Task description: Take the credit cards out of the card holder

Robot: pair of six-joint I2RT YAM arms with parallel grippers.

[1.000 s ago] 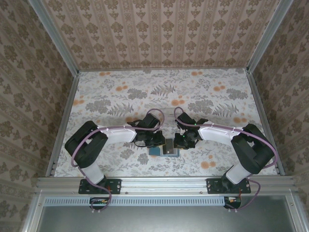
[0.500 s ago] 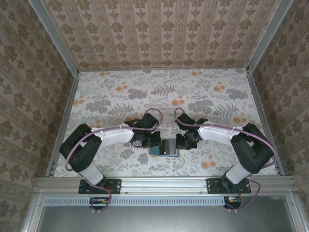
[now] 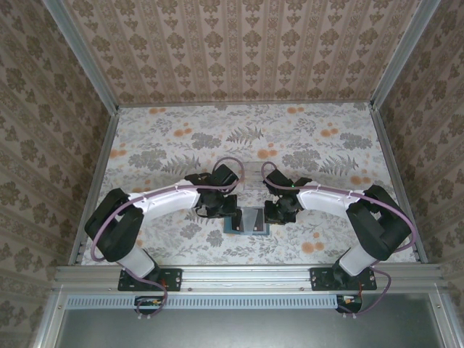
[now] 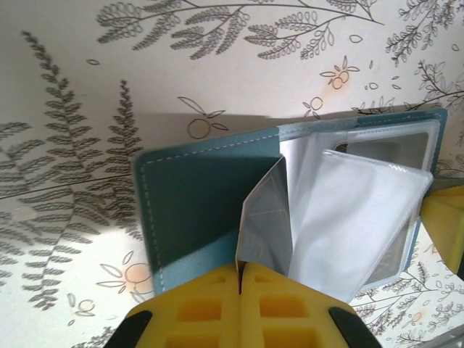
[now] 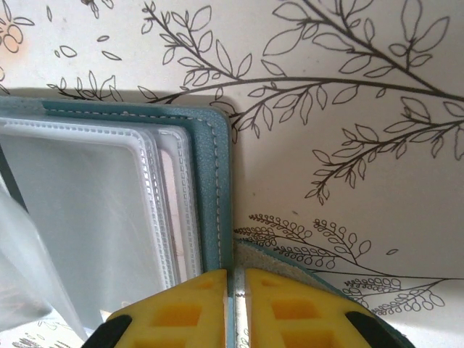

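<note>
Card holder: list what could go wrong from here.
1. The left pincer pinches a clear sleeve, not a visible card; pulling may tear it or lift the card holder.
2. The right pincer clamps just the holder's cover edge, so it could slip free.

Both arms bent inward, grippers facing each other close to the near edge of the table (image 3: 167, 145).
The left arm (image 3: 170, 199) stretches rightward from an elbow folded back near its base. The left gripper (image 4: 241, 270) has its yellow pads pressed together on a clear sleeve of the card holder (image 4: 196, 203). The right arm (image 3: 330, 198) mirrors it, and the right gripper (image 5: 233, 279) has its pads closed on the card holder's teal cover edge.
</note>
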